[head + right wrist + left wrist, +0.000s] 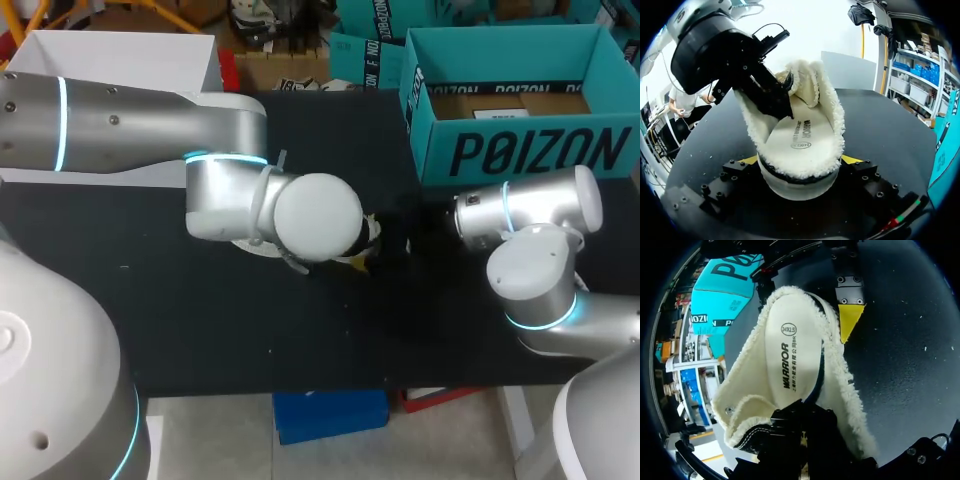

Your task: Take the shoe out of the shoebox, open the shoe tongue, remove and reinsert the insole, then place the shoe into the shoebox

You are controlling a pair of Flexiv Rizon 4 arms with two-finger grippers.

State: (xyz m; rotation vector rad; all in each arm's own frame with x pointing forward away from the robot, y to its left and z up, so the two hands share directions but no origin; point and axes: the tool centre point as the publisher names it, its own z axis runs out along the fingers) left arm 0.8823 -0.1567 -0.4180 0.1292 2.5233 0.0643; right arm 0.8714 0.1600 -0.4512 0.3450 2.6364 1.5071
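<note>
A fleece-lined shoe lies open on the black table, mostly hidden under my left arm's wrist in the head view. Its cream printed insole shows inside the fleecy rim. My left gripper is shut on the insole's end at one end of the shoe. At the other end my right gripper stands wide, with both yellow-tipped fingers against the sides of the shoe. The teal shoebox stands open at the back right.
A white box stands at the table's back left. My right arm lies low just in front of the shoebox. Bare black tabletop stretches in front of and left of the shoe.
</note>
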